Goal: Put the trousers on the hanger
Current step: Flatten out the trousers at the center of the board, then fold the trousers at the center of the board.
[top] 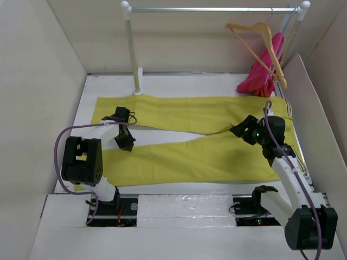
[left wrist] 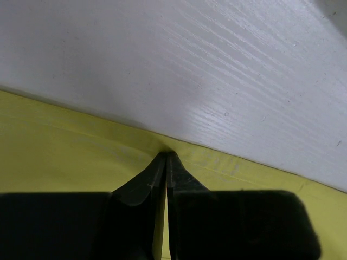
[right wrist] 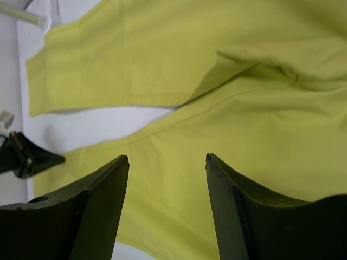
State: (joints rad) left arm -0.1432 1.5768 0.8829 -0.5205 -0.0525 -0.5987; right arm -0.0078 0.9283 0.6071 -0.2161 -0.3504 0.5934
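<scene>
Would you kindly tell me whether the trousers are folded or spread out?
Spread out: the trousers lie flat on the table, unfolded, with both legs splayed apart.

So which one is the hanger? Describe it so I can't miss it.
Find the white-and-silver clothes rail across the back of the table. Under its right end is the hanger, a light tan wooden triangle, tilted. It is the only wooden thing there, overlapping a magenta-pink garment.

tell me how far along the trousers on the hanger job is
Nothing is hung yet: the trousers lie flat on the table and the hanger hangs on the rail. In hand: the left hand is shut at a leg's edge, seemingly pinching it; the right hand hovers open above the cloth. Left: lifting and draping them over the hanger.
</scene>
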